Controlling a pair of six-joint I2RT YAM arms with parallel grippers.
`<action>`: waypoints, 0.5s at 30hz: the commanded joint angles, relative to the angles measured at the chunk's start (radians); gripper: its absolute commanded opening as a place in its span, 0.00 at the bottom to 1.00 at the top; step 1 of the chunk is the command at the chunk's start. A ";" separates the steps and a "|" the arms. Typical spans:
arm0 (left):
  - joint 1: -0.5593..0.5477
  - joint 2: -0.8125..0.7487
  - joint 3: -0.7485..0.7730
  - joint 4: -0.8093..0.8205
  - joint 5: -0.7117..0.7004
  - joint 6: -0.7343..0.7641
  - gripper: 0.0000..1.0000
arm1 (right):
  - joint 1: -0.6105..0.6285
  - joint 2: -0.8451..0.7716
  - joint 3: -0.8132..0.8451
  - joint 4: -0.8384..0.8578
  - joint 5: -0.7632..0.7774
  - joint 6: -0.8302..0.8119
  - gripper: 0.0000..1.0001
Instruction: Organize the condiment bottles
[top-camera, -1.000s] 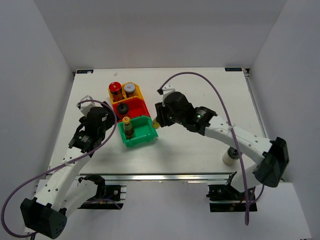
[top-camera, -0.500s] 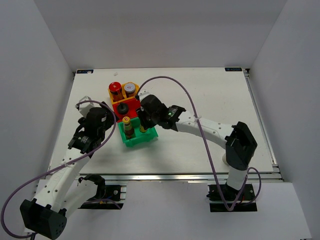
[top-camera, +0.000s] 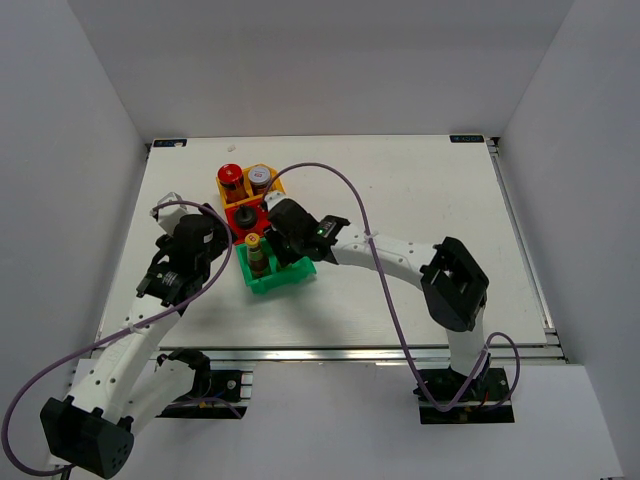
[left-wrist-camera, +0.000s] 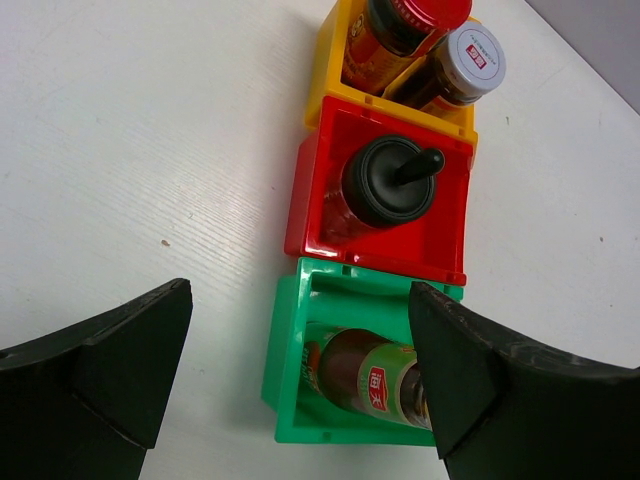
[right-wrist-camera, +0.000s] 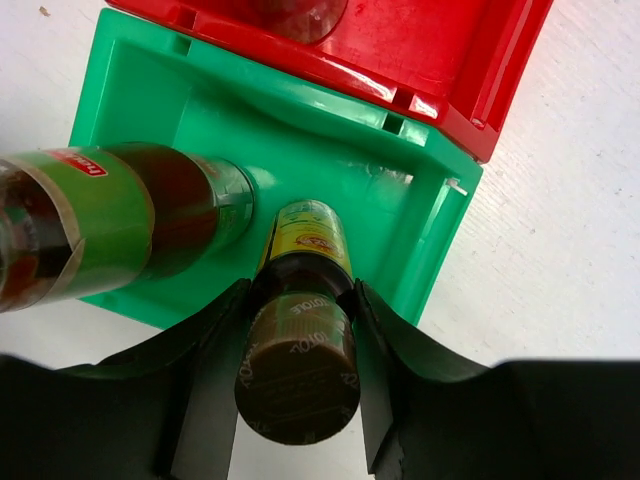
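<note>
My right gripper (right-wrist-camera: 300, 290) is shut on the neck of a slim bottle (right-wrist-camera: 308, 235), whose base is down in the right half of the green bin (right-wrist-camera: 330, 160). A second slim yellow-capped bottle (top-camera: 256, 250), green-labelled (left-wrist-camera: 370, 375), stands in that bin's left half. In the red bin (left-wrist-camera: 310, 190) sits a black-lidded jar (left-wrist-camera: 385, 180). The yellow bin (left-wrist-camera: 322, 75) holds a red-capped jar (left-wrist-camera: 405, 20) and a silver-capped jar (left-wrist-camera: 465, 65). Seen from above, the right gripper (top-camera: 285, 245) covers its bottle. My left gripper (left-wrist-camera: 300, 295) hangs open left of the bins (top-camera: 195, 240), holding nothing.
The three bins stand in a row touching each other, yellow farthest, green (top-camera: 275, 275) nearest. The right arm (top-camera: 400, 255) reaches across the table from the right. White walls close in the table (top-camera: 420, 190) on three sides.
The right arm has swung left with the slim bottle, from beside the green bin's right wall to over the bin, and lowered it in. The left arm has not moved.
</note>
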 joint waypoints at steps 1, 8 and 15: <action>-0.004 -0.003 0.024 0.001 -0.012 -0.004 0.98 | 0.010 -0.011 0.071 0.054 0.013 0.006 0.28; -0.004 -0.004 0.022 0.002 -0.008 -0.004 0.98 | 0.017 -0.017 0.074 0.035 0.013 0.020 0.53; -0.004 -0.004 0.022 -0.004 -0.011 -0.006 0.98 | 0.023 -0.021 0.103 0.012 0.018 0.019 0.63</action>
